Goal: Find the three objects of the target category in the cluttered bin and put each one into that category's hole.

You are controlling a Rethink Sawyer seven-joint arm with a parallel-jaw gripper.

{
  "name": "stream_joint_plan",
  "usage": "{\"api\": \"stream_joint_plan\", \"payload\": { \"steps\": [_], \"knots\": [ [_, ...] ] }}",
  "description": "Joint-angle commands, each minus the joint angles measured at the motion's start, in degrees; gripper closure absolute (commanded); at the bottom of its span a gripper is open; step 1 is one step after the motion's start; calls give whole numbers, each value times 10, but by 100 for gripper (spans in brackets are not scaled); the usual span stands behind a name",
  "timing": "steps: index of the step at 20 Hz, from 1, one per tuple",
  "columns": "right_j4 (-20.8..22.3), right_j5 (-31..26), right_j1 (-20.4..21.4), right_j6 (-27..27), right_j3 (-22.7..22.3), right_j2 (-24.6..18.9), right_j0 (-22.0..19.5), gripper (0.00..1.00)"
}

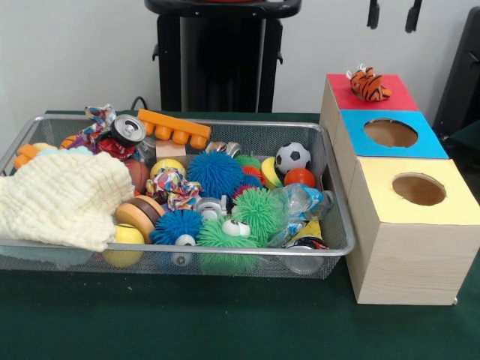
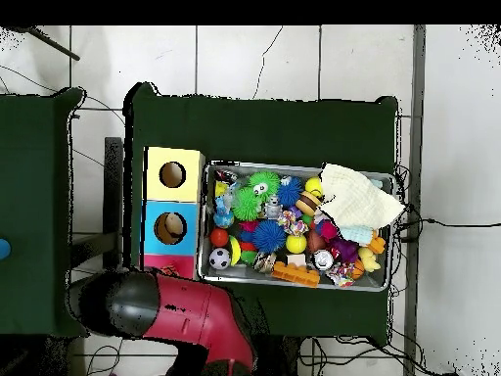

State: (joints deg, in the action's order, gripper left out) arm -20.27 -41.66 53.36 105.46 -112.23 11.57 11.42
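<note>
The silver wire-mesh bin (image 1: 187, 252) sits on the green table, full of toys; it also shows in the overhead view (image 2: 298, 283). A small orange tiger-striped plush (image 1: 367, 84) lies on the red top (image 1: 390, 96) of the wooden box, and it hides the hole there. No other plush shows among the clutter. Only the gripper (image 1: 393, 15) tips show at the top edge, high above the red top, apart and empty. In the overhead view the red arm (image 2: 201, 315) covers most of the red top (image 2: 168, 264).
Blue-topped hole (image 1: 391, 133) and yellow-topped hole (image 1: 418, 189) lie in front of the red one. In the bin are a cream cloth (image 1: 64, 199), blue (image 1: 215, 173) and green (image 1: 257, 212) spiky balls, a soccer ball (image 1: 292, 157) and an orange block (image 1: 174, 127).
</note>
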Motion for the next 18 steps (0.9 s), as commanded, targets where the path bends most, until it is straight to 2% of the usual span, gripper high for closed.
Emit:
{"api": "stream_joint_plan", "payload": {
  "steps": [1, 6, 7, 9, 12, 18],
  "knots": [
    [31, 88, -107, 81, 46, -26, -41, 0],
    [20, 103, -112, 92, 42, -20, -39, 0],
    [16, 103, -112, 91, 38, -21, -40, 100],
    [16, 109, -109, 88, 33, -24, -40, 100],
    [24, 72, -98, 87, 43, -15, -29, 100],
    [13, 86, -83, 89, 19, -21, -26, 100]
  ]
}}
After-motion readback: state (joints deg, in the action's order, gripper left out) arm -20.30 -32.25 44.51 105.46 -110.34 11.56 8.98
